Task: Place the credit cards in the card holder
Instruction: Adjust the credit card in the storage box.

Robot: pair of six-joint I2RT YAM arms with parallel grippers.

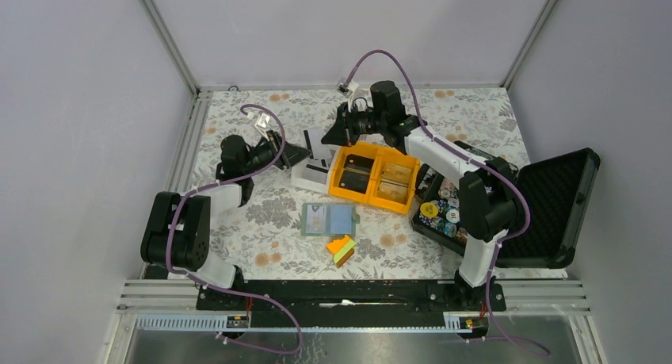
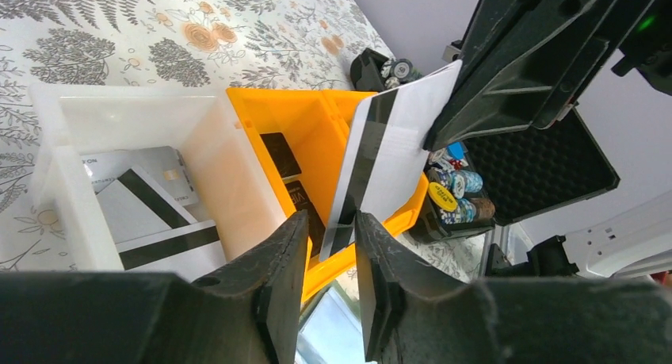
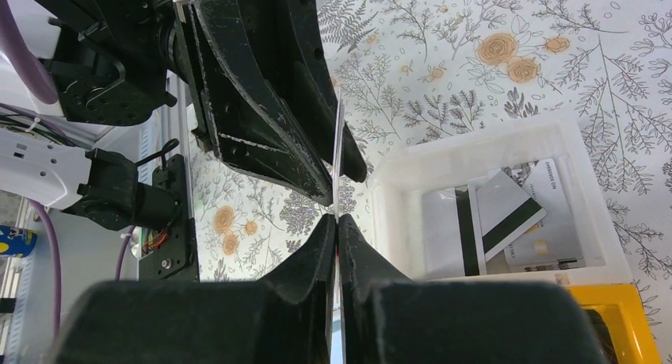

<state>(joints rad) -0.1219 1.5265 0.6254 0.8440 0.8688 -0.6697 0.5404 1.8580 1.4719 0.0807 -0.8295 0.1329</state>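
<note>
Mounting rail (image 1: 349, 294) with both arm bases runs along the near edge of the bench (image 1: 261, 221). Just beyond it, mid-bench, is the wedge block (image 1: 342, 250), orange-yellow-green, just beside the near right corner of the card holder (image 1: 329, 219). Holder lies open and flat, light-blue panel up. Too small to tell whether any pocket is filled.

Next out is the orange tray (image 1: 374, 176), two compartments. Black card (image 1: 355, 174) in the one toward the left edge, tan card (image 1: 396, 182) in the other. Just beside it on the left-edge side is the white tray (image 2: 135, 110), with several loose cards (image 2: 150, 201) overlapping inside.

Above the white tray, toward the far edge, a striped card (image 2: 396, 142) is up in the air. Right gripper (image 3: 337, 225) is pinched tight on one end. Left gripper (image 2: 331, 221) straddles the other end, jaws narrowly apart. Cannot tell if either pad touches.

Progress, as judged: early. One card is mid-handover, none is clearly seated, and the trays' cards are all left to do.

Room: bare bench from the holder out to the left arm makes a good approach lane. Right edge is crowded by the open black case (image 1: 555, 197) and poker chips (image 1: 442, 212), close against the right arm. Wedge block hems the holder's near right corner.
</note>
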